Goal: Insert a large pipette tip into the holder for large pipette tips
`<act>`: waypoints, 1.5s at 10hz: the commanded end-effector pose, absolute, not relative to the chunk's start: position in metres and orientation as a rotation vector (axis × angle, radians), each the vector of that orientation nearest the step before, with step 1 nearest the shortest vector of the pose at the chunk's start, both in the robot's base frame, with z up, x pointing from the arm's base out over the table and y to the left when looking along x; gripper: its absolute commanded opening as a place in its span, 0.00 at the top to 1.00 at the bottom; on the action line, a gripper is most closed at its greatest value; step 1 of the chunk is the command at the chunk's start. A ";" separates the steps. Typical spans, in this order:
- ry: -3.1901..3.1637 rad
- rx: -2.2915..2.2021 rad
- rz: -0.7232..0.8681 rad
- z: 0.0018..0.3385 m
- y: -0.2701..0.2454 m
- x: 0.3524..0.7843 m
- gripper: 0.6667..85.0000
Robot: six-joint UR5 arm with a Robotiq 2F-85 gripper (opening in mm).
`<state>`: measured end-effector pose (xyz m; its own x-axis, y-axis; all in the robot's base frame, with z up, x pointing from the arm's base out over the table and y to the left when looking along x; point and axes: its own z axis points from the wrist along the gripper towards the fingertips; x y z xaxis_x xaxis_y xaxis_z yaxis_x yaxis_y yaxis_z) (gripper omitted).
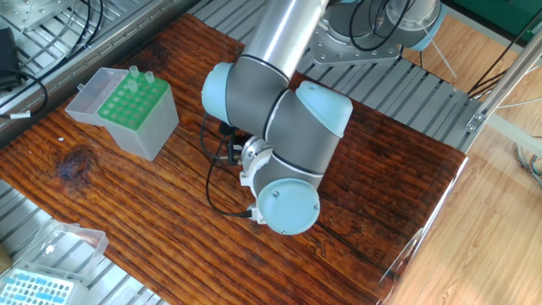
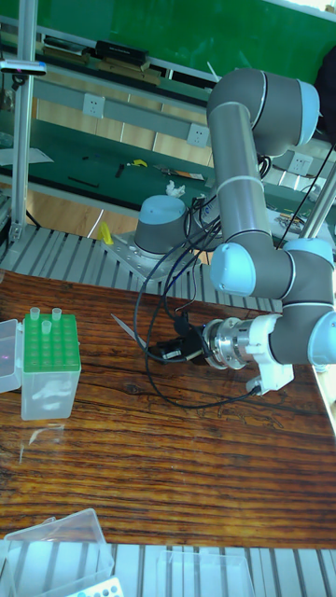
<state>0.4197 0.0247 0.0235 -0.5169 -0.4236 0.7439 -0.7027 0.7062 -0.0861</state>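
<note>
A large pipette tip (image 2: pixel 124 332), light, slick and likely best pinched near its wide end, juts from the end effector (image 2: pixel 161 351) pinching it above the bench (image 2: pixel 168 466), wrist tilted about halfway to level, well right of the green-topped holder (image 2: pixel 49 366) already carrying three tips

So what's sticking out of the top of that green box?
Three clear tips stand in holes near one edge of the green box. The other holes look empty. How deep the tips go inside can't be seen.
</note>
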 end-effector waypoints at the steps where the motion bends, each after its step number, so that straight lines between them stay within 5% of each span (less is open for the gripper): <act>1: -2.190 0.879 0.462 0.024 0.033 0.418 0.54; 15: -2.143 0.889 0.453 0.010 0.028 0.409 0.51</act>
